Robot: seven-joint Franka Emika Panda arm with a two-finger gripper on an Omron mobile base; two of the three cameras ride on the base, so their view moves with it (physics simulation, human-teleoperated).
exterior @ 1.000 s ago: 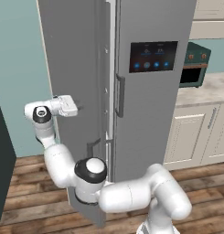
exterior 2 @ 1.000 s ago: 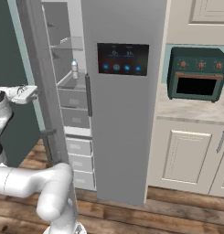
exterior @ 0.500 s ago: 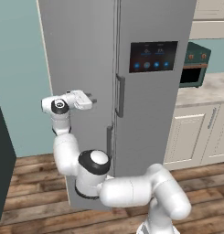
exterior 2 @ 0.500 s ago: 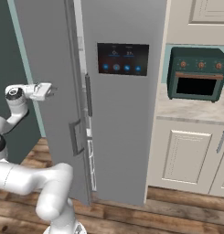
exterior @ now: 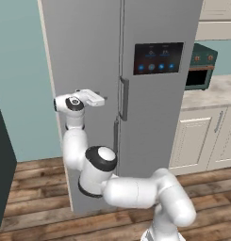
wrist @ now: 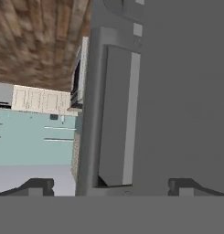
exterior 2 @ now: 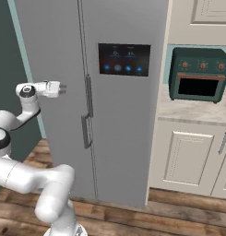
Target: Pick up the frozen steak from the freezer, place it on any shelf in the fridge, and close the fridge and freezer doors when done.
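Item: side-by-side appliance, both doors appearing shut.
- Freezer door, plain grey; our fingers stand apart, empty, against its face.
- Fridge door, bearing a dark touchscreen.
- Contents: hidden behind the doors; the frozen steak's place we cannot tell.
- Hazard, in our judgement: an arm swing could catch a bar handle and pull a door ajar.
- Nearby: green oven on the surface.

Green oven on stone counter

Plain grey freezer door, teal oven
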